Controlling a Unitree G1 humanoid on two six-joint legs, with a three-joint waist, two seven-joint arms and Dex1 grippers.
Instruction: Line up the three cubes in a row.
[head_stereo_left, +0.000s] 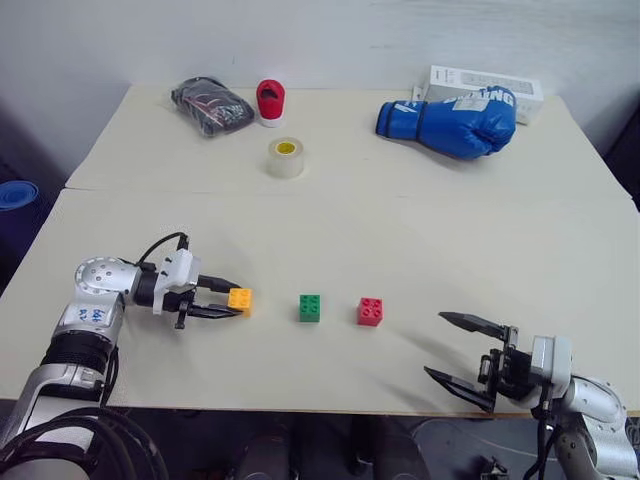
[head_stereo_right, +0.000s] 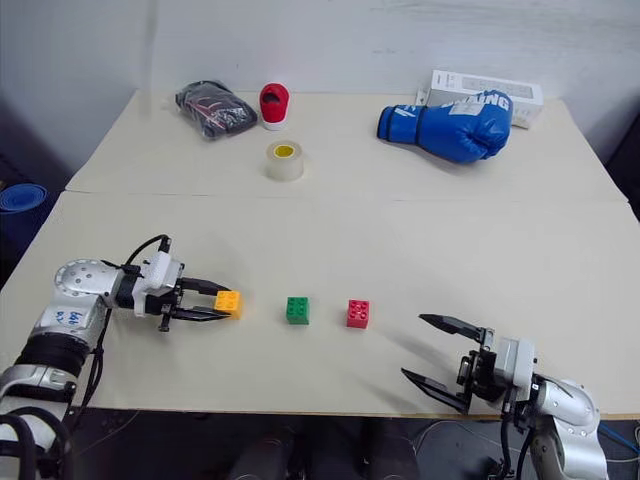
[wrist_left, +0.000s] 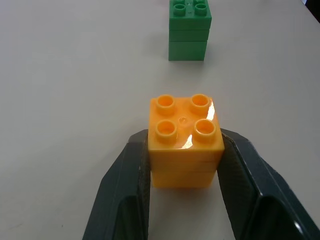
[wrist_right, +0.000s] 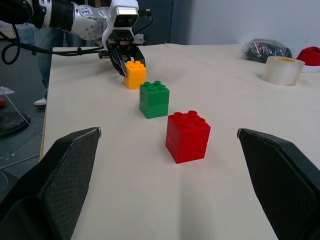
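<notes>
The right end effector (head_stereo_left: 468, 350) is seen nearest, low over the front edge of the counter (head_stereo_left: 420, 230), with its two fingers held wide apart and nothing between them. From it, the red cube (head_stereo_left: 370, 311) lies at about ten o'clock, near but not touching. The green cube (head_stereo_left: 310, 307) stands at nine o'clock from the red one, a short gap being left between them. At nine o'clock from the green cube the orange-yellow cube (head_stereo_left: 240, 299) is found, clamped between the fingers of the left end effector (head_stereo_left: 233, 305), studs upward, resting on the counter. The row's axis runs from nine to three o'clock, and the orange-yellow cube seems to sit slightly toward twelve o'clock of that line. It is judged that a small correction by the left arm, the farther one, is what remains.
</notes>
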